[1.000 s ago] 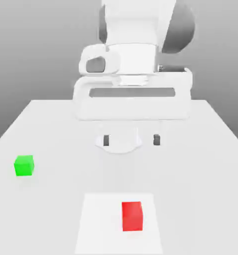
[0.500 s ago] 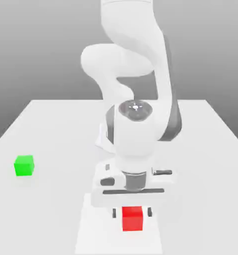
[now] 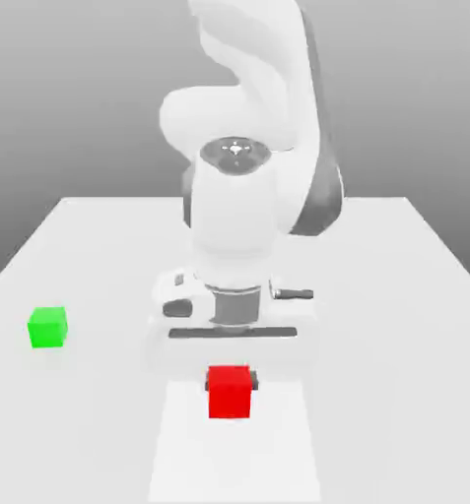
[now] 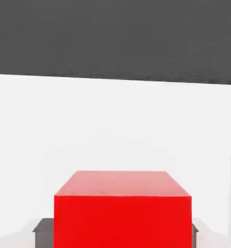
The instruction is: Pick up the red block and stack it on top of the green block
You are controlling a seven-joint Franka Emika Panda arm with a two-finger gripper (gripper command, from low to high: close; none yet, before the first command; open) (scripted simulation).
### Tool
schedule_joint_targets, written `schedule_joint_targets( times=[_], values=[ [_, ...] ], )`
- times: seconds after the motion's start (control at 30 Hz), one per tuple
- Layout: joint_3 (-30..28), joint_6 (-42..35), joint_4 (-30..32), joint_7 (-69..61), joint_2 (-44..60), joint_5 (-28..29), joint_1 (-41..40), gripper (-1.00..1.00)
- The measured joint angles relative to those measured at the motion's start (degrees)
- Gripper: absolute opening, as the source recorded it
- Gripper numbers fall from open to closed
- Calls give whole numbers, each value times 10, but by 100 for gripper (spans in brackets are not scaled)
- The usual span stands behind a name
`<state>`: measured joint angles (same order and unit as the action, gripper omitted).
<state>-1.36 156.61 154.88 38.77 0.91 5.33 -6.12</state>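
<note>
Fingers of our gripper [image 3: 231, 382] pinch the red block [image 3: 230, 392]; we have yet to stack it on the green block [image 3: 48, 327].

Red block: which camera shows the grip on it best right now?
The hand view: the red block sits close up with a dark finger at each side. The exterior view shows the block under the gripper.

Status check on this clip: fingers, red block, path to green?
Gripper shut on red block, fingers flanking it. Green block sits alone toward the exterior view's left. Nothing on the table between them.
</note>
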Motion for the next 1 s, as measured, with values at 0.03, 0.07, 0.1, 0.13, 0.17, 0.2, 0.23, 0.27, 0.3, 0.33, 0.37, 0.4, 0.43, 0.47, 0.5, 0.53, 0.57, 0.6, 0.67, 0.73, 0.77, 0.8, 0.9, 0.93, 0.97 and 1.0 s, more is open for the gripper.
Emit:
schedule_joint_targets(
  times=[0.03,0.07,0.1,0.13,0.17,0.2,0.23,0.27,0.3,0.33,0.37,0.4,0.43,0.47,0.5,0.53,0.57,0.6,0.67,0.73,0.77,0.8,0.9,0.93,0.97,1.0],
  values=[
    [-3,-3,2,-20,-7,9,-20,-100],
    [-12,-6,5,-41,-14,16,-34,-100],
    [-20,-9,7,-62,-22,23,-48,-100],
    [-27,-12,10,-84,-28,30,-62,-100],
    [-35,-15,12,-106,-35,36,-75,-100],
    [-44,-17,15,-129,-42,41,-87,-100],
    [-52,-20,17,-152,-48,46,-99,-100],
    [-60,-22,20,-175,-55,50,-111,-100],
    [-69,-25,22,-198,-61,54,-120,-100],
    [-80,-27,25,-222,-67,58,-128,-100],
    [-91,-29,28,-246,-72,61,-136,-100],
    [-103,-31,30,-270,-78,64,-145,-100],
    [-115,-33,33,-294,-83,68,-154,-100],
    [-128,-34,36,-318,-88,71,-163,-100],
    [-140,-36,39,-343,-93,73,-171,-100],
    [-153,-38,42,-368,-97,75,-180,-100],
    [-166,-39,45,-393,-101,77,-188,-100],
    [-179,-40,48,-418,-105,79,-196,-100],
    [-206,-42,54,-468,-112,82,-212,-100],
    [-233,-44,60,-520,-117,82,-226,-100],
    [-247,-44,63,-546,-119,82,-233,-100],
    [-260,-44,66,-573,-120,82,-240,-100],
    [-299,-42,75,-646,-121,77,-255,-100],
    [-307,-38,76,-658,-117,72,-253,-100],
    [-311,-32,76,-667,-112,67,-251,-100],
    [-314,-26,77,-674,-106,59,-248,-100]
  ],
)
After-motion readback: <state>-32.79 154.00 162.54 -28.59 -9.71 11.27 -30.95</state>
